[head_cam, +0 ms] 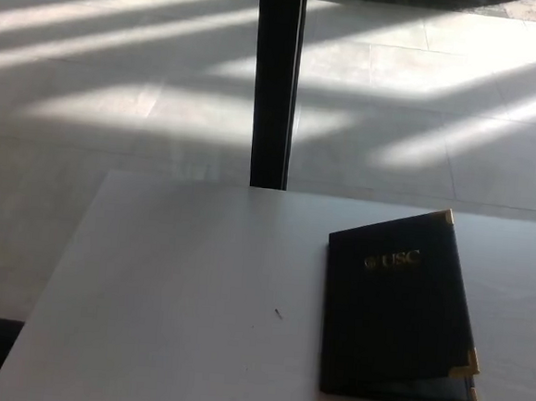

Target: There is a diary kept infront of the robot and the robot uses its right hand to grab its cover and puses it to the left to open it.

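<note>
Diary (pixel 397 308) lies shut, cover maybe slightly lifted, right of table (pixel 177 296) centre; no hands visible, finger state unknown.

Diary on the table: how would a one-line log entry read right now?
diary: closed, cover slightly lifted | table: diary at right | hands: none in view | opening: not started

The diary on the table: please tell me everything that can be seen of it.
The diary is a dark, leather-like book with gold "USC" lettering near the top of its cover and gold metal corner caps on its right side. It lies flat on the white table, toward the right, slightly turned. It is nearly closed: at the lower right corner the cover stands a little above the part below. Nothing but the table touches it, and no robot hand is in view.
</note>
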### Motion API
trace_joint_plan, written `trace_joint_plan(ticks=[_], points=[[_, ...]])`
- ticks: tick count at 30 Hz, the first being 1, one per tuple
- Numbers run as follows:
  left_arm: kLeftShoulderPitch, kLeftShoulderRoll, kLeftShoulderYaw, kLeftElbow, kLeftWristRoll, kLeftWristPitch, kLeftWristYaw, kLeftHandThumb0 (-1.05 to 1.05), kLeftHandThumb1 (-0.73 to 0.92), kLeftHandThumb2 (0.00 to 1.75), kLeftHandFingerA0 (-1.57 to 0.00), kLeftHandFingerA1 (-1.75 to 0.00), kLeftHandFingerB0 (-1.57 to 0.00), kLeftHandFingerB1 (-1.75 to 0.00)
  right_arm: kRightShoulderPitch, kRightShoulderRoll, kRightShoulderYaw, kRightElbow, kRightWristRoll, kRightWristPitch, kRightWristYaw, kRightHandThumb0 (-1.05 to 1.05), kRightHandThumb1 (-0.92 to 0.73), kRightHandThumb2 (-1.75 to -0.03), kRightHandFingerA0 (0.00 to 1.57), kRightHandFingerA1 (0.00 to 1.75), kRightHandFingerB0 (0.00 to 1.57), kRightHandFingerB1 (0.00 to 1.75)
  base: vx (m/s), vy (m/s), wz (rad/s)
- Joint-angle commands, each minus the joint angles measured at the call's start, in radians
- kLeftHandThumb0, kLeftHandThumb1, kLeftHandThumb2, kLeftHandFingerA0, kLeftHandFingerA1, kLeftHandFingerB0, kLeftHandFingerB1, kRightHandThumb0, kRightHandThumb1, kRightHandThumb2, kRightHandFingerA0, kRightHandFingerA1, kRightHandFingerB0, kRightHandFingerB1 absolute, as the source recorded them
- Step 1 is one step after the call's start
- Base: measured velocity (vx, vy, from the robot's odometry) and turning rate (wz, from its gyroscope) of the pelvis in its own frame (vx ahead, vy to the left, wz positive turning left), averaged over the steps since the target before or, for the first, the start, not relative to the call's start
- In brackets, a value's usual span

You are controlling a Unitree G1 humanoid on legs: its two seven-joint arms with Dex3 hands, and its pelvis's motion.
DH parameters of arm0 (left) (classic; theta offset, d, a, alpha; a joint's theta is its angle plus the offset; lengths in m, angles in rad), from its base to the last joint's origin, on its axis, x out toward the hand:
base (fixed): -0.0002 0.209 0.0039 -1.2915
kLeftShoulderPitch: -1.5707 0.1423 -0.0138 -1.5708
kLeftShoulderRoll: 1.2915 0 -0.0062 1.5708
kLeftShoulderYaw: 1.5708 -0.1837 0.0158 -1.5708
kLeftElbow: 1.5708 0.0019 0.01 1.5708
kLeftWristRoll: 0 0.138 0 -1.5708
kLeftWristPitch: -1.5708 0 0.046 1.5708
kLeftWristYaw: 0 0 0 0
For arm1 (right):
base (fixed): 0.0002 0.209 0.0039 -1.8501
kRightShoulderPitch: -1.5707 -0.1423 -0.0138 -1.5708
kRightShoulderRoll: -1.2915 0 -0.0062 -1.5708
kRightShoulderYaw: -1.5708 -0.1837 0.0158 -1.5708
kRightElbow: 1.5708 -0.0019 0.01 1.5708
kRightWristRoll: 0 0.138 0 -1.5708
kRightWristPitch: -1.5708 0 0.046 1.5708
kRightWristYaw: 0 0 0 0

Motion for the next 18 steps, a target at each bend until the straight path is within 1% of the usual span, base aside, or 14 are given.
trace_joint_plan(ticks=[1, 2, 3, 4, 6, 7, 8, 11, 12, 13, 14, 15, 16, 18], points=[[-0.136, 0.126, 0.38, 0.157, -0.36, 0.013, 0.042, -0.93, 0.68, 1.53, -0.4, -1.18, 0.0, -0.89, -0.065, -0.047, -0.583, -0.1, 0.632, 0.067, -0.132, -0.53, -0.9, -1.37, 0.47, 0.97, 0.0, 0.66, 0.0, 0.0, 0.0], [-0.139, 0.126, 0.384, 0.158, -0.357, 0.015, 0.042, -1.05, 0.92, 1.17, -0.31, -1.69, -0.2, -1.4, -0.07, -0.057, -0.615, -0.106, 0.655, 0.071, -0.126, -0.54, -0.9, -1.37, 0.43, 0.96, 0.0, 0.67, 0.0, 0.0, 0.0], [-0.135, 0.127, 0.388, 0.159, -0.353, 0.015, 0.041, -1.05, 0.92, 1.17, -0.31, -1.69, -0.2, -1.4, -0.069, -0.056, -0.624, -0.108, 0.652, 0.075, -0.123, -0.54, -0.9, -1.37, 0.43, 0.96, 0.0, 0.67, 0.0, 0.0, 0.0], [-0.136, 0.128, 0.391, 0.162, -0.347, 0.016, 0.041, -1.05, 0.92, 1.18, -0.3, -1.69, -0.18, -1.38, -0.08, -0.086, -0.649, -0.084, 0.654, 0.085, -0.125, -0.75, -0.92, -0.92, 0.21, 1.63, 0.0, 0.65, 0.0, 0.0, 0.0], [-0.132, 0.128, 0.388, 0.158, -0.332, 0.016, 0.034, -1.05, 0.92, 1.21, -0.27, -1.69, -0.15, -1.36, -0.108, -0.147, -0.7, -0.059, 0.666, 0.078, -0.142, -0.78, -0.92, -0.85, 0.4, 1.3, 0.0, 0.69, 0.0, 0.0, 0.0], [-0.134, 0.128, 0.394, 0.16, -0.33, 0.017, 0.034, -1.05, 0.92, 1.2, -0.3, -1.72, -0.2, -1.4, -0.115, -0.163, -0.708, -0.055, 0.655, 0.083, -0.155, -0.77, -0.92, -0.92, 0.38, 1.75, 0.0, 0.79, 0.0, 0.0, 0.0], [-0.135, 0.129, 0.398, 0.162, -0.326, 0.02, 0.025, -1.05, 0.92, 1.22, -0.22, -1.68, -0.13, -1.36, -0.132, -0.203, -0.726, -0.067, 0.649, 0.096, -0.17, -0.88, -0.81, -1.09, 0.49, 1.15, 0.0, 0.69, 0.0, 0.0, 0.0], [-0.132, 0.129, 0.403, 0.162, -0.315, 0.018, 0.005, -1.05, 0.92, 1.21, -0.22, -1.65, -0.11, -1.33, -0.171, -0.243, -0.76, -0.226, 0.667, 0.155, -0.216, -0.93, -0.85, -1.12, 0.6, 1.26, 0.08, 0.75, 0.0, 0.0, 0.0], [-0.135, 0.128, 0.402, 0.162, -0.305, 0.018, 0.025, -1.05, 0.92, 1.21, -0.29, -1.65, -0.17, -1.34, -0.192, -0.259, -0.768, -0.25, 0.673, 0.163, -0.211, -0.84, -0.92, -0.85, 0.33, 1.69, 0.0, 1.03, 0.0, 0.0, 0.0], [-0.137, 0.128, 0.418, 0.164, -0.316, 0.02, 0.03, -1.05, 0.92, 1.19, -0.31, -1.67, -0.18, -1.35, -0.227, -0.28, -0.774, -0.269, 0.68, 0.18, -0.229, -0.48, -0.77, -1.28, 0.62, 1.04, 0.0, 0.64, 0.0, 0.0, 0.0], [-0.139, 0.127, 0.432, 0.169, -0.324, 0.018, 0.021, -0.91, 0.67, 1.52, -0.35, -1.14, 0.0, -0.88, -0.281, -0.295, -0.762, -0.361, 0.667, 0.204, -0.303, -0.79, -0.82, -1.15, 0.65, 1.2, 0.37, 0.93, 0.0, 0.0, 0.0], [-0.138, 0.128, 0.434, 0.171, -0.32, 0.018, 0.008, -1.05, 0.92, 1.2, -0.25, -1.67, -0.15, -1.37, -0.311, -0.296, -0.751, -0.425, 0.685, 0.208, -0.286, -0.72, -0.92, -0.82, 0.33, 1.55, 0.02, 1.1, 0.0, 0.0, 0.0], [-0.138, 0.128, 0.434, 0.173, -0.312, 0.017, 0.005, -1.05, 0.92, 1.2, -0.26, -1.66, -0.15, -1.36, -0.342, -0.314, -0.734, -0.445, 0.657, 0.22, -0.292, -0.76, -0.88, -1.19, 0.64, 1.18, 0.4, 0.92, 0.0, 0.0, 0.0], [-0.141, 0.129, 0.439, 0.178, -0.307, 0.017, 0.005, -1.05, 0.92, 1.2, -0.25, -1.69, -0.16, -1.37, -0.412, -0.339, -0.705, -0.483, 0.628, 0.255, -0.332, -0.76, -0.92, -0.86, 0.62, 1.4, 0.18, 1.25, 0.0, 0.0, 0.0]])
